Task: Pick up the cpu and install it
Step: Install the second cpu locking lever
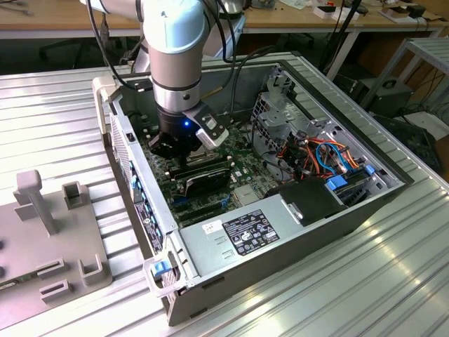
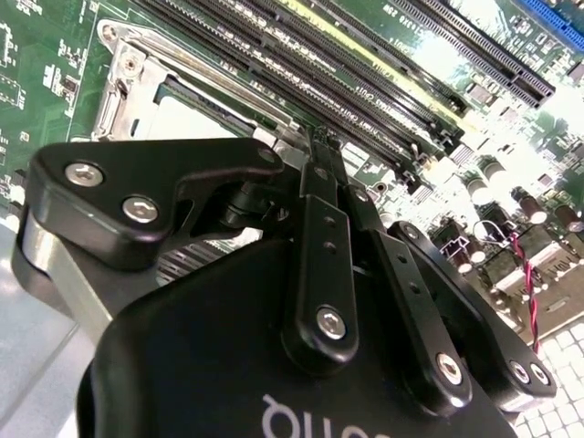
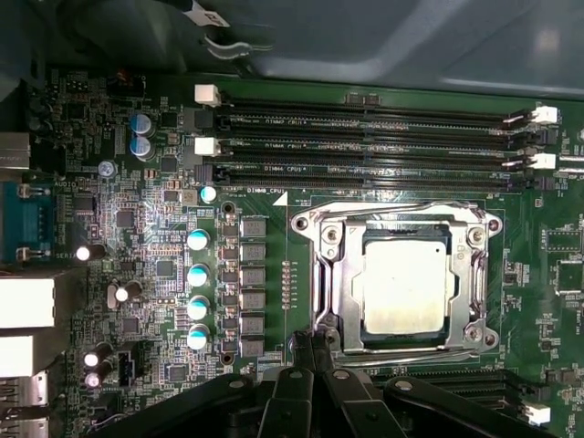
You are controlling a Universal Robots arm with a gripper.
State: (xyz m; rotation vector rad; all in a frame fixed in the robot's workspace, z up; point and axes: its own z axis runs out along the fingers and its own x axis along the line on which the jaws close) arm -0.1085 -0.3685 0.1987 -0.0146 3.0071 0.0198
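Jaws (image 3: 310, 351) seemingly closed, empty, beside cpu (image 3: 404, 286) in socket (image 3: 328, 274).

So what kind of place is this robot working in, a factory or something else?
Probably a robotics lab or test workshop, not a factory line. An opened computer case lies on a ribbed metal table, a grey fixture block sits beside it, and cluttered wooden benches with cables stand behind.

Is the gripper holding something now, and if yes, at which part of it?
Nothing is held. The gripper is shut and empty beside the socket frame, while the square silver-grey metal cpu lies in the socket.
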